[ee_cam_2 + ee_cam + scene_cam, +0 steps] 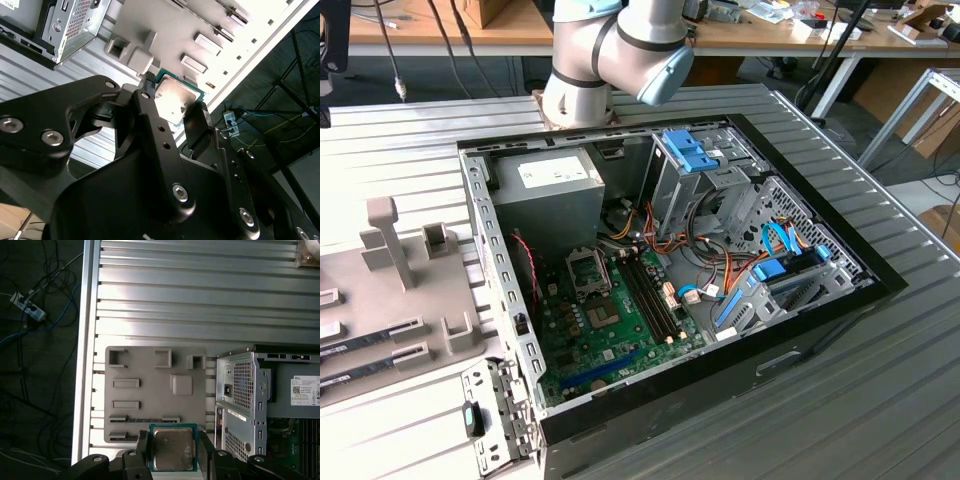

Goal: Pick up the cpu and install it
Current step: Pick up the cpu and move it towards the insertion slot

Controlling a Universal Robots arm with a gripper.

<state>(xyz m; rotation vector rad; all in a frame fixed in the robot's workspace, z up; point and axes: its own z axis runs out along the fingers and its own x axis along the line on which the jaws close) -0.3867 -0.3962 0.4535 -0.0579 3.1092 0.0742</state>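
Held item: the cpu point(172, 448), silver top with a green rim, flat between the fingers point(142, 452) in both wrist views.
End effector: the end effector point(173, 444) is closed narrow on the cpu, gripping two opposite edges.
Cpu location: up in the air, off every surface. In the first wrist view it sits over the near edge of the grey tray point(150, 365), just beside the computer case point(237, 390).
Done: pick-up looks complete, since the chip is clear of the tray and carried by the arm.
Left: install not yet done. The chip is outside the case, well apart from the socket point(588, 268) on the green board point(610, 335).
Socket state: frame looks open and the seat looks bare in the exterior view, but that is a judgement because the detail is small.
Case: lies on its side on the ribbed tabletop point(880, 400) with the side panel off and the inside exposed.
Labels: white sticker point(552, 172) on the grey power supply point(545, 200), also seen in the first wrist view. It has print and barcodes, not transcribed.
Cpu marking: no readable writing, since the top shows glare.
Other writing: none legible on the tray or tabletop.
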